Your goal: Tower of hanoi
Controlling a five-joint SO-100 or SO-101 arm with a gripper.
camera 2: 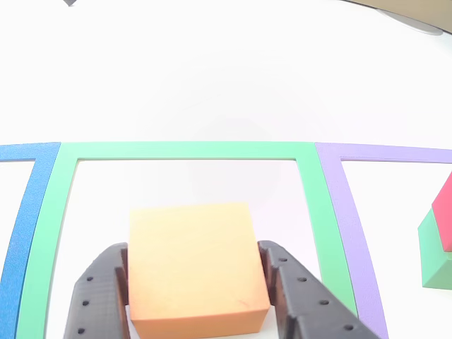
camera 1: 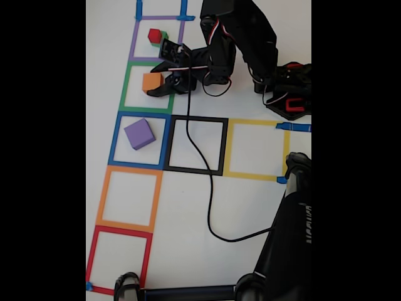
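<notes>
Gripper point(camera 2: 194, 282): fingers sat on either side of the orange cube point(camera 2: 194, 272), apparently clamped on it.
Orange cube: inside the green tape square point(camera 2: 67, 212), on the white tabletop point(camera 2: 212, 70).
Red cube point(camera 1: 154, 35): atop the green cube point(camera 1: 163, 37), in the purple square.
Purple cube point(camera 1: 139, 133): in the blue square, on the opposite side.
</notes>
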